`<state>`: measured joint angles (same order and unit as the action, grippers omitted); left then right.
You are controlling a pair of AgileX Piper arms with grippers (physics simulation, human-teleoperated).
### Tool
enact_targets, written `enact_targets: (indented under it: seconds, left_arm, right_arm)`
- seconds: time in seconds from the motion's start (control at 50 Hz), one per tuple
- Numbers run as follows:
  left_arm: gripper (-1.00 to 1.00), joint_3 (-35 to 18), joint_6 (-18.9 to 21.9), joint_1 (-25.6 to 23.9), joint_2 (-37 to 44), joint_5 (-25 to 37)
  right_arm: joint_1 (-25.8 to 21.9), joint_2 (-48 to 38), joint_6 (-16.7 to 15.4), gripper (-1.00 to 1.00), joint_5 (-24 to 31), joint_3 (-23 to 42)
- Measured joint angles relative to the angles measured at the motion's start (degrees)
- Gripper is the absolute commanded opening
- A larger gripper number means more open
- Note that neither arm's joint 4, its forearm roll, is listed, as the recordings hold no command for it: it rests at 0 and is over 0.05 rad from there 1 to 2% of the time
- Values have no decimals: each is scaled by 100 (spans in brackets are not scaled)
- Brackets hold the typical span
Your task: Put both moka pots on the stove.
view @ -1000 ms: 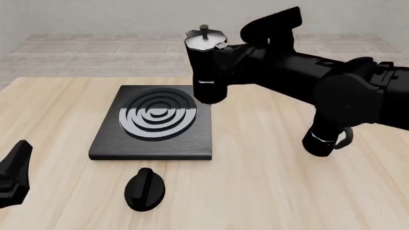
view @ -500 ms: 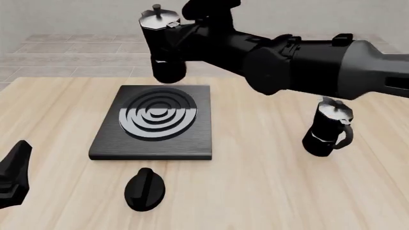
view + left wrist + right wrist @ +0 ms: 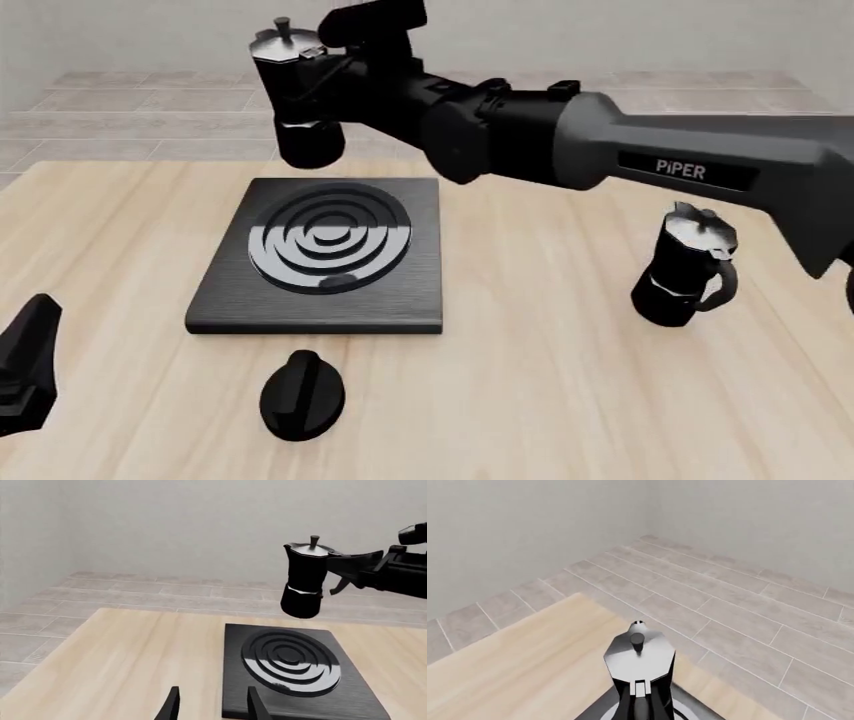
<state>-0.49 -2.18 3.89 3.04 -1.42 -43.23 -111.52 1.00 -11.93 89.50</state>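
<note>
One moka pot (image 3: 296, 100) hangs upright in the air above the far edge of the stove (image 3: 227, 295), a dark slab with silver-and-black burner rings. My right gripper (image 3: 342, 82) is shut on its handle side. The left wrist view shows this pot (image 3: 303, 582) well above the stove (image 3: 235, 680), gripped by my right gripper (image 3: 343, 572). From behind, its silvery lid (image 3: 639, 660) shows low in the right wrist view. The second moka pot (image 3: 683, 268) stands on the table right of the stove. My left gripper (image 3: 27, 365) is low at the near left, open and holding nothing, fingers (image 3: 172, 706) apart.
A black oval knob (image 3: 303, 395) lies on the wooden table (image 3: 561, 380) just in front of the stove. The long right arm (image 3: 667, 160) stretches across above the table from the right. Tiled floor lies beyond the table's far edge.
My right arm has carried the held pot leftward and farther away, from beside the stove's back right corner to above its far edge. The standing pot came into full view.
</note>
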Motion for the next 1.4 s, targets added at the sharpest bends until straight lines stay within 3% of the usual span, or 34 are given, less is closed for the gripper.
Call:
enact_targets:
  seconds: [0.4,0.68,0.94,1.4]
  left_arm:
    - [100,8,17,41,37,-34]
    - [100,23,18,45,103,-101]
    - [100,20,35,49,103,-96]
    - [100,25,62,38,95,-84]
  right_arm:
    - [141,-1121,18,-100,95,1179]
    - [220,-1531,-42,-100,182,1594]
    - [254,-1714,-87,-100,176,1698]
    - [281,-1853,100,-100,-42,1478]
